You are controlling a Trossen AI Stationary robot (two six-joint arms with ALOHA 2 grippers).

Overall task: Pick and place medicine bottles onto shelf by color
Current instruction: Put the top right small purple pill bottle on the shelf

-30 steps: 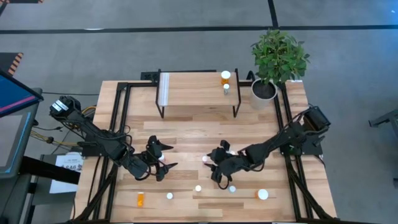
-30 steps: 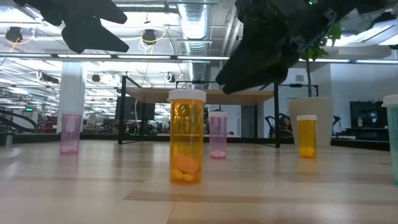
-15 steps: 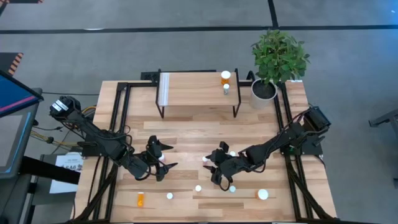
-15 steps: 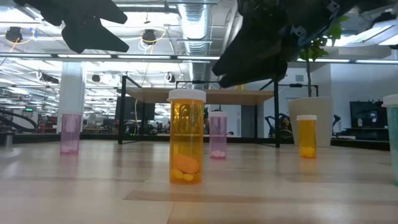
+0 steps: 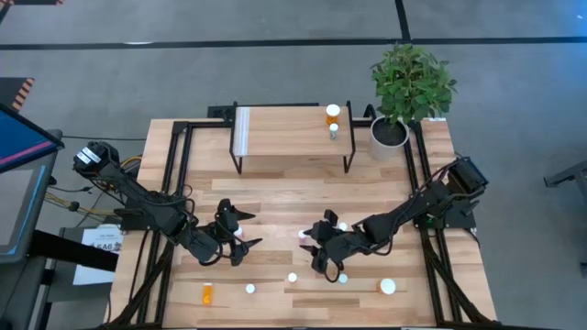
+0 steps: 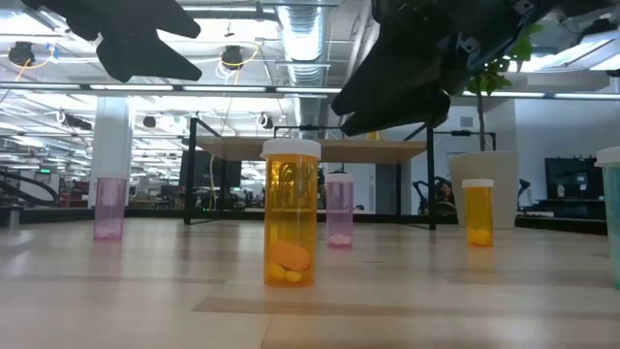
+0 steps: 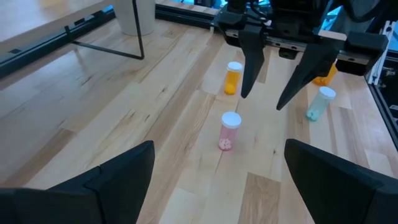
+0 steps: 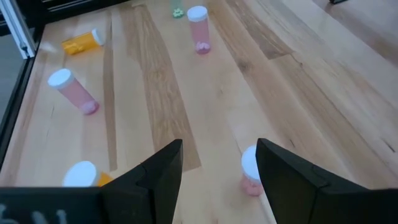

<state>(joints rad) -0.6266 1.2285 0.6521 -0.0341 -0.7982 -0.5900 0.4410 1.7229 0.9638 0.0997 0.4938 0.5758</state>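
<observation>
Your right gripper [image 8: 214, 171] hangs spread over a pink bottle [image 8: 251, 169] — nothing pinched yet.

A careless descent could tip that upright bottle with one finger or roll it along the table [image 5: 275, 197]; your left gripper [image 7: 217, 177], also spread and empty, faces the same pink bottle [image 7: 229, 130], so the arms may crowd each other. Farther off, two bottles already stand on the shelf [image 5: 284, 133] — the smaller one's color is hard to make out, and the low view hides which bottle sits below the gripper.
</observation>
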